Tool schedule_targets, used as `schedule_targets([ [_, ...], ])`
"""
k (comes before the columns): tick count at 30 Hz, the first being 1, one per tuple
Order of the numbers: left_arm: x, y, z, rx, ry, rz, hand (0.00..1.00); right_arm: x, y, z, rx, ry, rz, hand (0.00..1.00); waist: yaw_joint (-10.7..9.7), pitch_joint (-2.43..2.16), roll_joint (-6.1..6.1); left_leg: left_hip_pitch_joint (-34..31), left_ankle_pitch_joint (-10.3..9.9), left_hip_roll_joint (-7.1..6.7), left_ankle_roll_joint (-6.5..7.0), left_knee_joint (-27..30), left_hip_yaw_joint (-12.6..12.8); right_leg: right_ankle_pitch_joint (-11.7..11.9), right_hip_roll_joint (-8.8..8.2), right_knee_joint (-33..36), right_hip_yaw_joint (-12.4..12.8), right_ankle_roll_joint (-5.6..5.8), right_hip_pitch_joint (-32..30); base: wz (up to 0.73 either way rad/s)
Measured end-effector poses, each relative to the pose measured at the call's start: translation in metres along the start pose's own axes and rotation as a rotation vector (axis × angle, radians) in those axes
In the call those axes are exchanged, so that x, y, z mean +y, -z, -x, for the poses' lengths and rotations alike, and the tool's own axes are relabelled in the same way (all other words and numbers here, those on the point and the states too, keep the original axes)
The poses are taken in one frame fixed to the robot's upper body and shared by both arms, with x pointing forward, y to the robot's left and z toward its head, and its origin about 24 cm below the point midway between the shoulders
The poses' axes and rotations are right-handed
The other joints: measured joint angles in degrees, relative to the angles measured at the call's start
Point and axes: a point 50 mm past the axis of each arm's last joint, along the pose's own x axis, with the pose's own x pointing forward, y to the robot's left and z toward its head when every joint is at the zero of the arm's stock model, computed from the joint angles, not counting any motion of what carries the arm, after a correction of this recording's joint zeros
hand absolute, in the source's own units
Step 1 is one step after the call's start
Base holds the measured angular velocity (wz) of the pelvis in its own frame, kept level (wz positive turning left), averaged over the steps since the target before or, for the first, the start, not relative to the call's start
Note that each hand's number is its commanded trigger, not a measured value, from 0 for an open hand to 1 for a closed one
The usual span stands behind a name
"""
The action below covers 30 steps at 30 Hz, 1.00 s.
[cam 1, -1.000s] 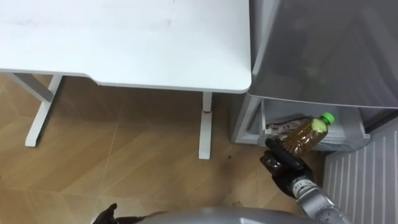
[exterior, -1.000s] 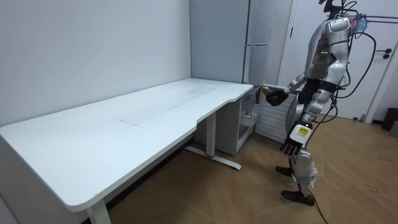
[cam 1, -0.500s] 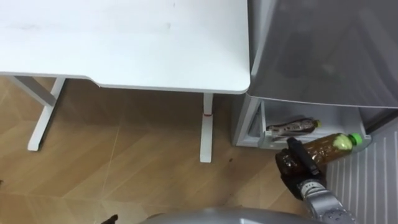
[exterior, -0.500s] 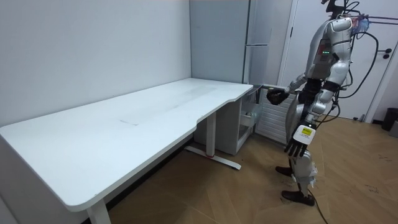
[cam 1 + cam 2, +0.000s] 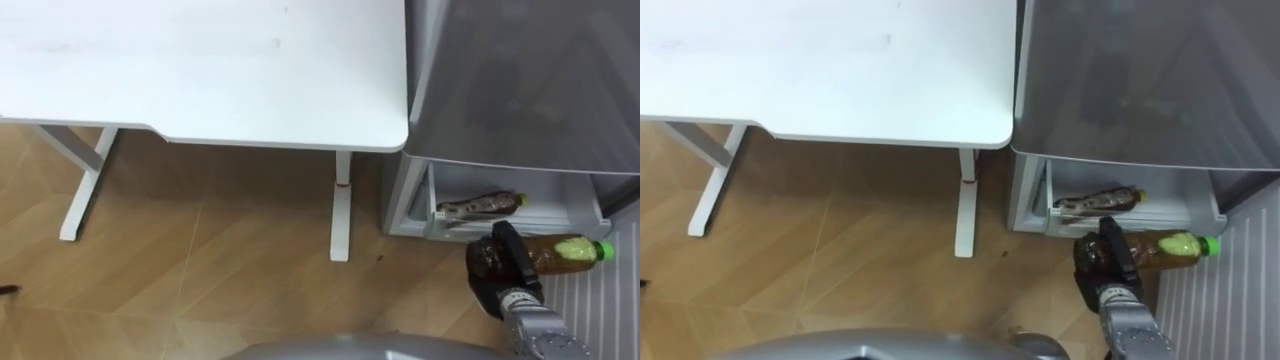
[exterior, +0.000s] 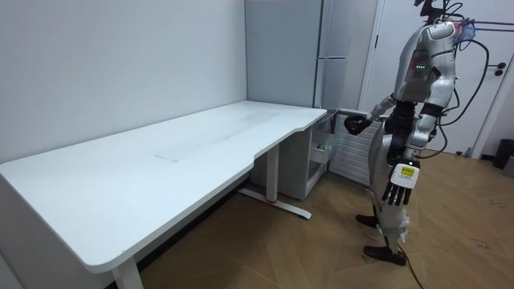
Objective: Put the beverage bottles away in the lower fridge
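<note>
- The bottle (image 5: 560, 250) of brown drink has swung from cap-up to lying level since a second ago, green cap pointing to the robot's right; it has also moved to the right at about the same height
- The right hand (image 5: 497, 268) is clamped round the bottle's lower half, fingers curled over it; the bottle hangs just in front of the open lower compartment (image 5: 590, 208), by its front edge and, as far as I can judge, not yet inside
- That suggests the placing step is under way: the bottle now lies the same way as the one already stored, so it probably needs to be pushed in past the front lip and then released
- The lower compartment holds a second bottle (image 5: 480, 206), lying on its side towards the left end, cap to the right; the space to its right looks free
- The left hand (image 6: 399, 185) hangs by the robot's side with fingers straight, holding nothing; it has swung a little nearer the leg
- The robot stands facing the fridge, with the white table (image 5: 200, 70) to its left; the table top is bare
</note>
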Motion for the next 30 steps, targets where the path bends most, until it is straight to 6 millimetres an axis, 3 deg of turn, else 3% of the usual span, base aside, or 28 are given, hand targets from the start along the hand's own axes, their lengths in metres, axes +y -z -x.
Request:
schedule_targets([
  [10,0.0,-0.015,-0.001,-0.033,0.03,-0.04,0.0,0.041,-0.015,-0.019,-0.049,-0.035,-0.082,1.0,-1.0,0.1,0.81,-6.0,0.0,-0.06,-0.01,2.2,-0.1,0.4,-0.36,2.4,-0.1,-0.45,-5.9,0.0],
  [12,0.0,-0.031,-0.003,-0.066,0.033,-0.048,0.0,0.063,-0.017,-0.023,-0.053,-0.074,-0.11,1.0,-1.1,0.49,0.75,-8.2,0.7,-0.49,0.05,2.2,-0.2,0.4,-0.89,3.7,-0.1,-0.53,-8.5,0.02],
  [17,0.003,-0.05,-0.005,-0.103,0.027,-0.058,0.0,0.101,-0.019,-0.029,-0.057,-0.12,-0.164,1.0,-1.0,0.67,0.52,-12.0,1.2,-0.47,0.04,2.9,-0.2,1.2,-1.04,3.7,-0.6,-1.02,-11.9,0.0],
  [20,0.008,-0.06,-0.005,-0.12,0.015,-0.066,0.0,0.12,-0.023,-0.03,-0.062,-0.139,-0.196,1.0,-0.5,0.62,0.58,-15.9,1.4,-0.48,0.15,4.2,-0.3,1.9,-1.23,3.9,-0.8,-1.14,-15.3,0.01],
  [24,0.01,-0.078,-0.007,-0.126,0.019,-0.085,0.0,0.128,-0.029,-0.03,-0.071,-0.136,-0.194,1.0,1.8,1.0,-0.05,-19.6,1.5,-0.55,0.21,5.0,-0.3,2.6,-1.49,4.9,-0.9,-1.43,-19.4,-0.01],
  [30,0.009,-0.094,-0.007,-0.156,0.024,-0.095,0.0,0.146,-0.031,-0.029,-0.063,-0.153,-0.202,1.0,2.4,1.34,-0.45,-22.9,2.5,-1.0,0.45,4.9,-0.5,3.0,-2.28,5.4,-1.6,-1.5,-22.6,0.06],
])
